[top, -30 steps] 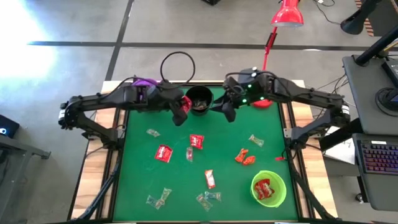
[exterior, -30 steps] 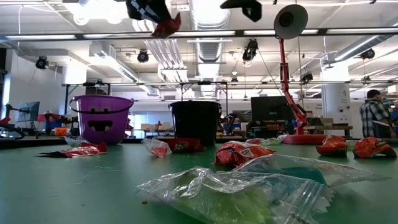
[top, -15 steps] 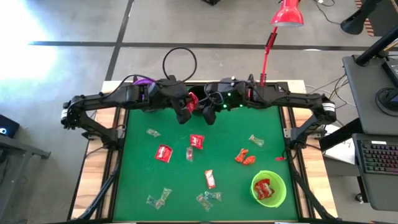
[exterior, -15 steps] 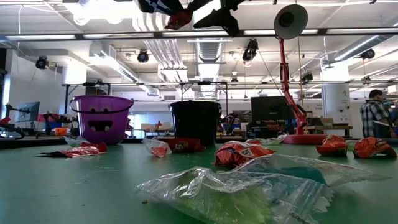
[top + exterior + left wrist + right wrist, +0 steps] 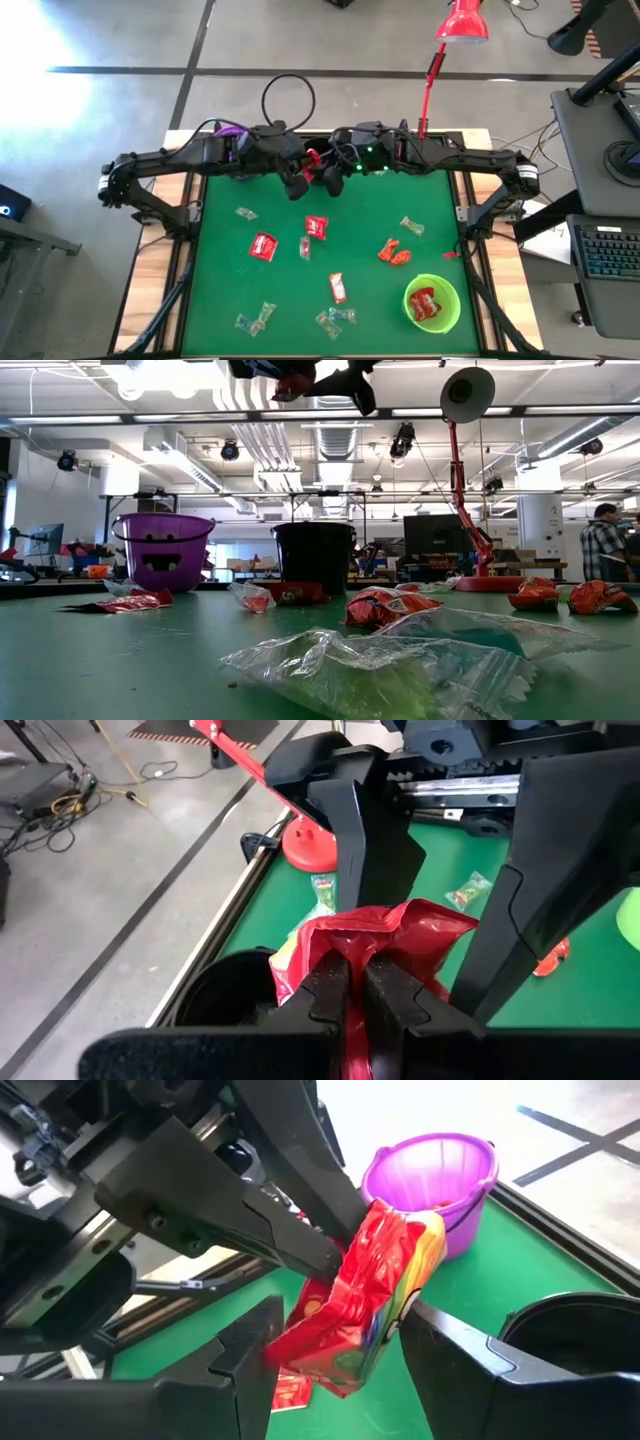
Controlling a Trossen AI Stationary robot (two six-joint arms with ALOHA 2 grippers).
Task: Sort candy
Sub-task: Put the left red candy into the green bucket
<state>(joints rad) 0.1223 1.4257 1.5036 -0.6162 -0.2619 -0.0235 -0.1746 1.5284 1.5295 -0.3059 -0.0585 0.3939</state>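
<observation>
Table: green mat set in a pale wooden frame.
Purple bucket: a smiling face on its side, standing at the far edge of the mat, left of the black one.
Black bucket: near the middle of the far edge, apart from the purple one.
Green bowl: at the near right of the mat.
Red lamp: round base on the far right corner, thin red stem rising from it, shade out beyond the table.
Black cable loop: part of the robot's cabling, rising from the left arm.
Desk: keyboard off to the right.
Room behind: a person in a checked shirt stands at far right.
</observation>
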